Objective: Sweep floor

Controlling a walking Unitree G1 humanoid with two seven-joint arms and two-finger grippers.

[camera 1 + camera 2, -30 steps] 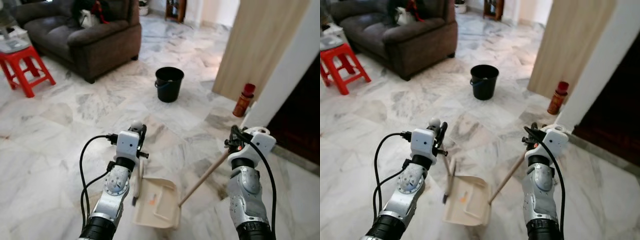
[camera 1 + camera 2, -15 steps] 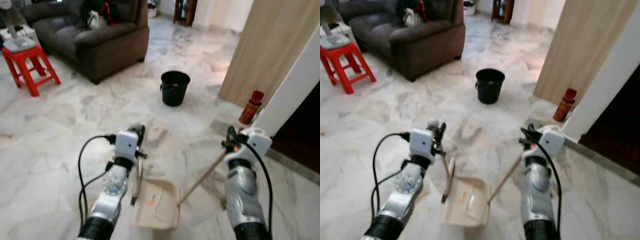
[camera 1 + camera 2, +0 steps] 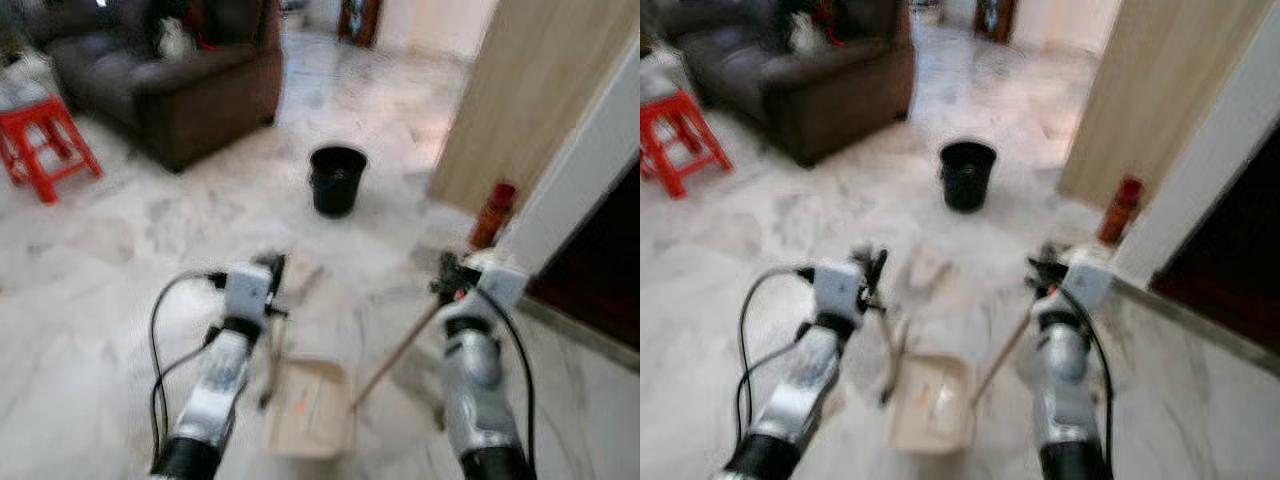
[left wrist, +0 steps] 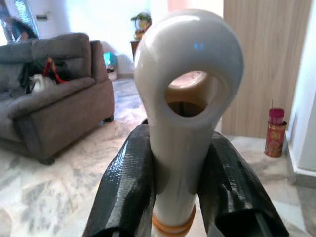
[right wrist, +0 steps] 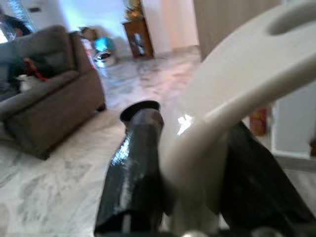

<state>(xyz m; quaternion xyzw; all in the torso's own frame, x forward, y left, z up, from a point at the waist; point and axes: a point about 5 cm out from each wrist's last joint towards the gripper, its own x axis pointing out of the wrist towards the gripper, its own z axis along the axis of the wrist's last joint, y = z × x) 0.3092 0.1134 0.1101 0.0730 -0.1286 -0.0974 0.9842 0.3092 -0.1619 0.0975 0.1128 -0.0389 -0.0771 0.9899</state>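
Brown sofa (image 3: 170, 80) beyond the black bucket (image 3: 336, 178). Nearer me than bucket: cream dustpan (image 3: 312, 410) on marble floor (image 3: 90, 300). My left gripper (image 4: 180, 173) clamps the broom handle (image 4: 190, 89); my right gripper (image 5: 197, 177) clamps the dustpan handle (image 5: 237, 94).

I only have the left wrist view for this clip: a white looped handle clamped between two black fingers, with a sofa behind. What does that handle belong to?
Observer: In the head views it tops a thin brush stick that hangs from the left hand, its lower end beside a cream dustpan on the floor.
Reviewer: Is anything holding the dustpan?
Observer: The right hand grips the white top of a wooden pole that slants down to the dustpan's edge.
Reviewer: Is there somewhere to empty it?
Observer: A black bucket stands on the marble ahead of both hands. The head views are blurred, so I can't see what is in it.
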